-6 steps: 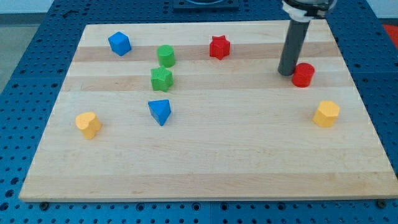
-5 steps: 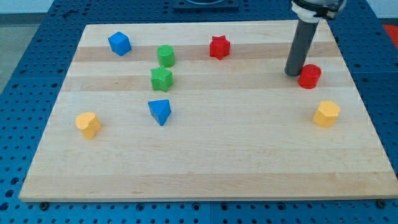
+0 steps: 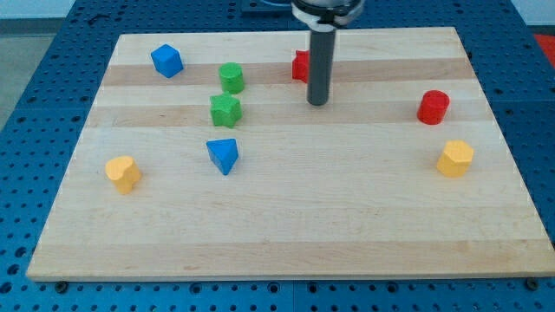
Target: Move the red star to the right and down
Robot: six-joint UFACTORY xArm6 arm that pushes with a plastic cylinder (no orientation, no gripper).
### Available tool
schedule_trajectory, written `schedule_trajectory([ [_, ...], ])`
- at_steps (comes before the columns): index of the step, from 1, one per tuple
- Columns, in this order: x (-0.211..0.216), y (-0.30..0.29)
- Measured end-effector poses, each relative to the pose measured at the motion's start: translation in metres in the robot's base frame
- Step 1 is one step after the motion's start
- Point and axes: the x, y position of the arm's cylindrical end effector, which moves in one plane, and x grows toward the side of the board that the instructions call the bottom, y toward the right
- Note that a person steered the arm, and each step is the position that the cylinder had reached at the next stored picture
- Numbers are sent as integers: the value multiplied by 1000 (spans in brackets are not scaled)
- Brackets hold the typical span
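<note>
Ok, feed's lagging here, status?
My tip below red star, no contact visible. Star partly hidden behind rod. Red cylinder far right.

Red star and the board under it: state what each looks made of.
Red star: looks like plastic with a matte finish, uniform saturated colour; the rod hides part of it. Board: pale wood, visible grain and lengthwise plank strips, low sheen. My tip rests just below and right of the star.

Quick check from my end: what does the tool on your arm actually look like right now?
My tool is a straight, smooth, dark grey cylindrical rod with a flat lower end, my tip. At the view's top it enters a wider collar, black with a pale ring. No cables or markings show.
</note>
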Motion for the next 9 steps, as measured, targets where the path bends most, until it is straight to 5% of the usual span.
schedule_trajectory([
  [3,-53,-69],
  [4,-75,-57],
  [7,-74,110],
  [9,-95,108],
])
